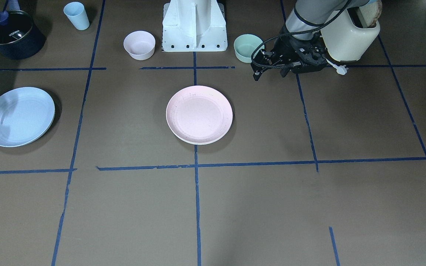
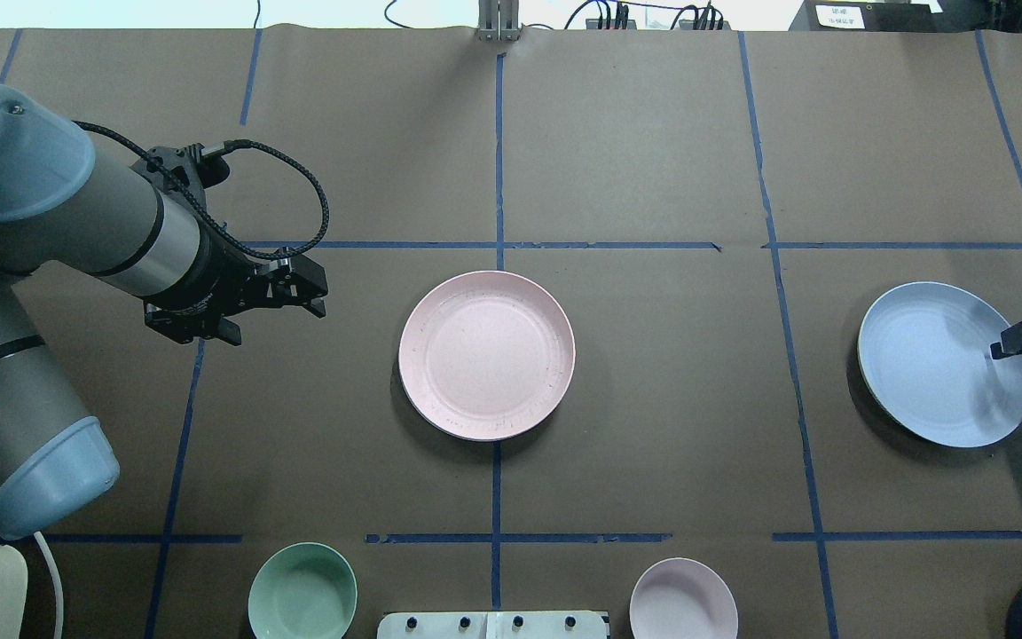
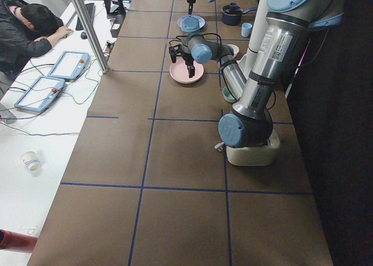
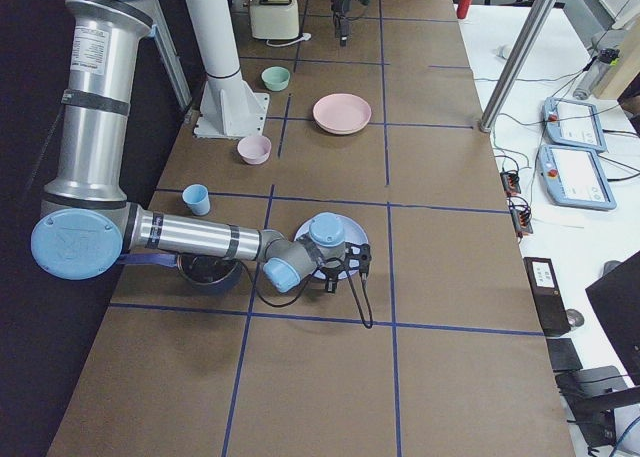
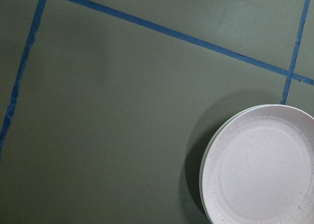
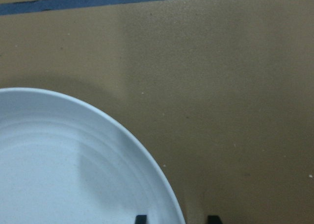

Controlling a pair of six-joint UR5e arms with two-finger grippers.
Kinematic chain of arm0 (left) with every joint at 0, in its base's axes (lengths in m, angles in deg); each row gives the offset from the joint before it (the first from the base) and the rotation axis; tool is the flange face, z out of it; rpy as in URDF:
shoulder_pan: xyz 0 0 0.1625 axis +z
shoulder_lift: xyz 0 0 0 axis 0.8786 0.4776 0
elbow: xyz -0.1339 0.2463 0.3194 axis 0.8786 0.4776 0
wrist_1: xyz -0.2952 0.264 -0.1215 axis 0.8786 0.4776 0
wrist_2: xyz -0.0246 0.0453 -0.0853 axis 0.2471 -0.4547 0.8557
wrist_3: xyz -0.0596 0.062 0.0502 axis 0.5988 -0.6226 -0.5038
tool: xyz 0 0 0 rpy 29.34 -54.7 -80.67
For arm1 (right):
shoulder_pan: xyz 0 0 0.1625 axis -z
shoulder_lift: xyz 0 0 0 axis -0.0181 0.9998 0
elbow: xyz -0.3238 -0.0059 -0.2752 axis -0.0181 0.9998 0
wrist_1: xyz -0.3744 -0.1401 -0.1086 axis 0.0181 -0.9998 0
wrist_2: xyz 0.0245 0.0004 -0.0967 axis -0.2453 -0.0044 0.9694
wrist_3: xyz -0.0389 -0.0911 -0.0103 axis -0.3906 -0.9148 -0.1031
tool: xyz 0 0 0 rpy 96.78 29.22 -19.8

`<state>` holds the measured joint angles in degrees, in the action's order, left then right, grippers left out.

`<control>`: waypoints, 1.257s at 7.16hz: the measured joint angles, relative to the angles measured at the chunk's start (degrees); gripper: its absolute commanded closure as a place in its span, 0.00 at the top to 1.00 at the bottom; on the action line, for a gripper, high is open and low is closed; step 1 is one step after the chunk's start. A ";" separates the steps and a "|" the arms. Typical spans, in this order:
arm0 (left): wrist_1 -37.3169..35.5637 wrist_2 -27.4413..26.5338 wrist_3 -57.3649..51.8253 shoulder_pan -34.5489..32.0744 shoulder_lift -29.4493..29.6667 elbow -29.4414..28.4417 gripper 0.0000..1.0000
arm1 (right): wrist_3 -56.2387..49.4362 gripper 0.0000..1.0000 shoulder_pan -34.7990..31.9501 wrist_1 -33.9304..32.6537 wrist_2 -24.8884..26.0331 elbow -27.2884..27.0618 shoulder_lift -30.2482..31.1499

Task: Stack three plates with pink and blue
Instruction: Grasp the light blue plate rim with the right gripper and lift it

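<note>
In the front-facing view, the pale pink plate is sitting at the centre of the frame on the brown table, and the left wrist view is showing it lying on the cream-white plate, whose rim is peeking out along the pink one's left edge. The pale blue plate is lying apart from that pair at the middle left edge of the frame. The right gripper is reaching in over the blue plate's outer rim. Its fingers are standing spread in the right wrist view, one over the plate's inner surface and one over the table beyond the rim, with bare table showing between rim and outer finger. The left gripper is hanging at upper right of centre, well apart from the pink plate. It is carrying nothing, and its jaws are appearing parted. Just behind it a small green bowl is sitting, with a cream toaster further right. A small pink bowl is standing to the left of the white robot base. A pale blue cup and a dark pot are occupying the upper left corner.
</note>
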<state>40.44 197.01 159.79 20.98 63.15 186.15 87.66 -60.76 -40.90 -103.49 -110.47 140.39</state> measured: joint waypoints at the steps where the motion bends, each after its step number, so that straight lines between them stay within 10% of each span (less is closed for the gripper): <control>1: 0.00 0.00 -0.01 -0.02 -0.08 0.04 1.00 | 0.00 0.02 -0.07 0.08 -0.10 -0.31 0.03; 9: -4.73 -0.15 -8.20 -1.63 -1.19 0.00 1.00 | 3.69 0.00 -4.75 0.89 -8.07 -7.10 -2.00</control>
<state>35.71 196.86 151.59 19.35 61.96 186.14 91.35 -65.51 -40.01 -111.56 -117.57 138.39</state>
